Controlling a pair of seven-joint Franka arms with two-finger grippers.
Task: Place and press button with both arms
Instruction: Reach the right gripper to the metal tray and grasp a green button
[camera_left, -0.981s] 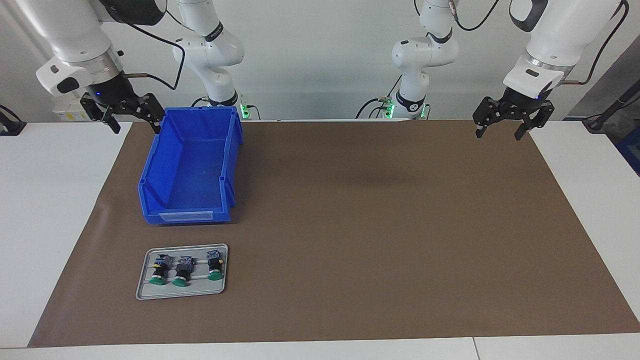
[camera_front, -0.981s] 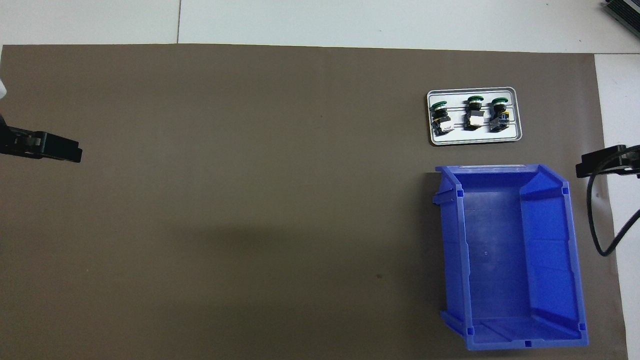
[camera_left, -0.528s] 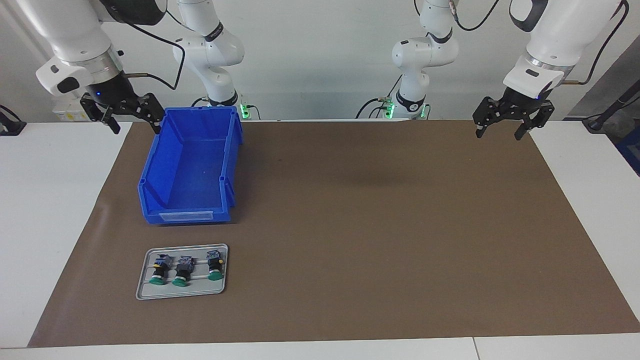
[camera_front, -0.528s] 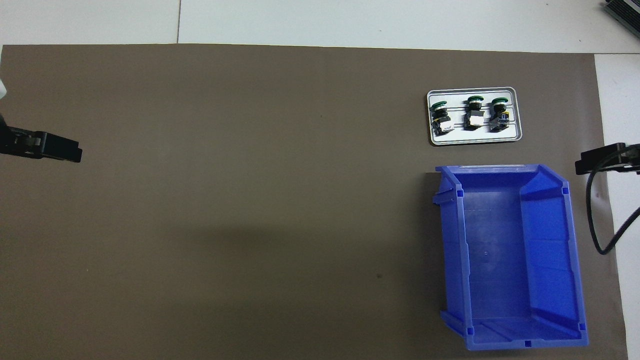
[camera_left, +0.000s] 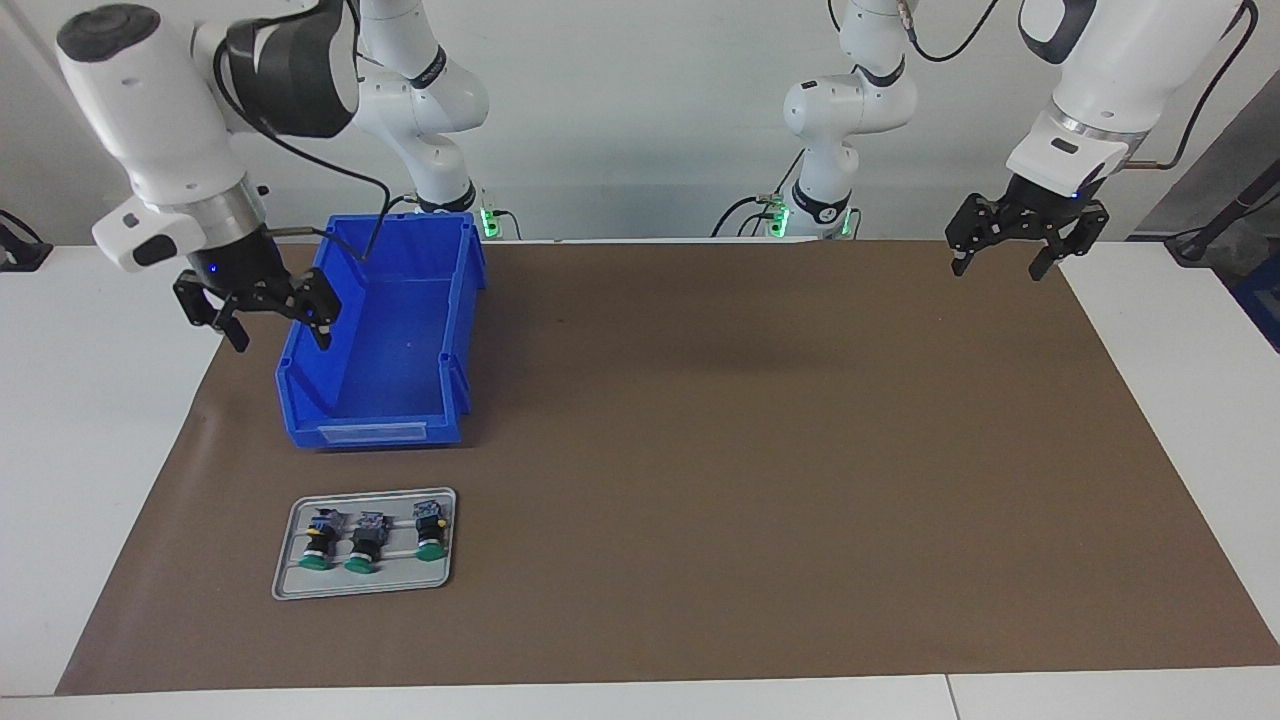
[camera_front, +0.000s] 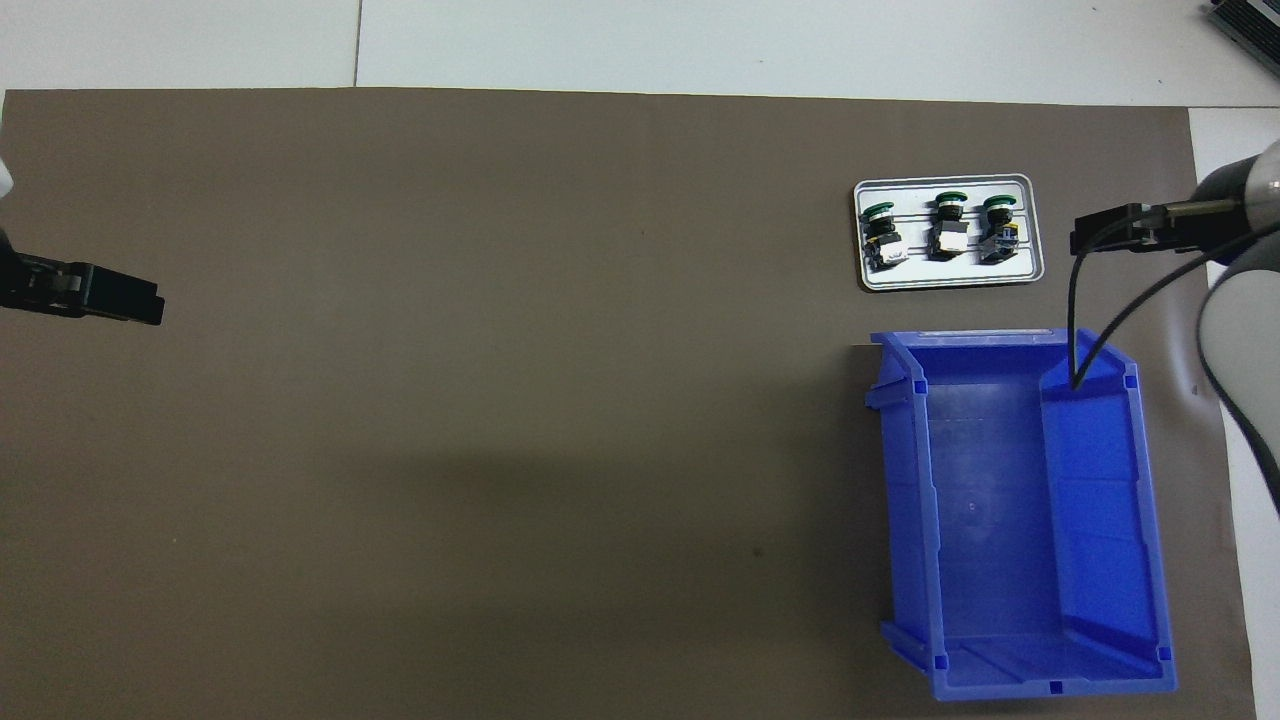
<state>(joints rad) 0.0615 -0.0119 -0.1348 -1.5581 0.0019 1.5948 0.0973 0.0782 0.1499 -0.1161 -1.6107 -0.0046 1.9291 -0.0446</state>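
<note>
Three green-capped buttons lie side by side on a small grey tray (camera_left: 390, 580) (camera_front: 950, 275), which sits farther from the robots than the blue bin. One button (camera_left: 430, 533) (camera_front: 998, 232) lies at the row's end toward the left arm, one (camera_left: 363, 545) (camera_front: 948, 230) in the middle. My right gripper (camera_left: 280, 338) (camera_front: 1105, 230) hangs open and empty over the mat's edge, beside the tray toward the right arm's end. My left gripper (camera_left: 998, 268) (camera_front: 105, 298) waits open and empty over the mat's side at the left arm's end.
An empty blue bin (camera_left: 385, 340) (camera_front: 990, 520) stands on the brown mat (camera_left: 750, 450), nearer to the robots than the tray. A black cable (camera_front: 1072, 320) from the right arm hangs over the bin's corner. White tabletop borders the mat.
The right arm has swung out from the robots' end and dropped lower, its gripper now beside the tray. The left arm, tray and bin have not moved.
</note>
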